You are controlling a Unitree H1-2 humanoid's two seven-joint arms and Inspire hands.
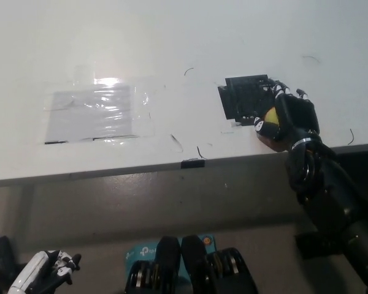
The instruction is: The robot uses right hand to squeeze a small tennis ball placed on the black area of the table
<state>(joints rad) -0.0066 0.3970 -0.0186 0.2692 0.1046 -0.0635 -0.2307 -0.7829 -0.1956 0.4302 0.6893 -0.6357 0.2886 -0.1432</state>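
Because the black right hand [287,119] has its fingers open beside the tennis ball [269,117] at four o'clock of the black patch [245,97], close to the worktop [190,37] edge, a lopsided squeeze could pop it off

Only one view is given, from a camera on the robot's head. It looks steeply down and forward over the white counter [184,37], which fills the upper half of the frame, its front edge running nearly level across the middle and dipping slightly toward the left. Below that edge the camera sees the grey floor [172,202] in the lower half. The camera sits fairly high and back, so things on the counter appear small. A taped clear sheet [92,113] lies at centre left and the black area [245,98] at centre right. The left hand [43,272] shows at the lower left corner, the right hand [288,119] at the right, by the counter's edge.
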